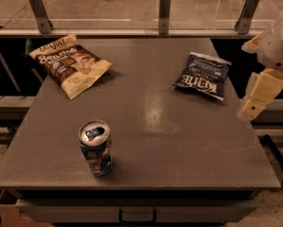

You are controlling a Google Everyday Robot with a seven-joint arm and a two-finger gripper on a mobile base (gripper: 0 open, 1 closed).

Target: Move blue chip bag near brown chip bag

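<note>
The blue chip bag [201, 74], navy with white "KETTLE" lettering, lies flat at the back right of the grey table [169, 141]. The brown chip bag [69, 64], tan with a dark centre panel, lies flat at the back left. The two bags are far apart, with bare table between them. My gripper [252, 107] hangs at the right edge of the view, just off the table's right side, to the right of and slightly nearer than the blue bag. It holds nothing that shows.
A blue drink can [96, 147] stands upright at the front left of the table. A glass railing with metal posts [164, 11] runs along the table's far edge. A drawer handle [137, 215] shows below the front edge.
</note>
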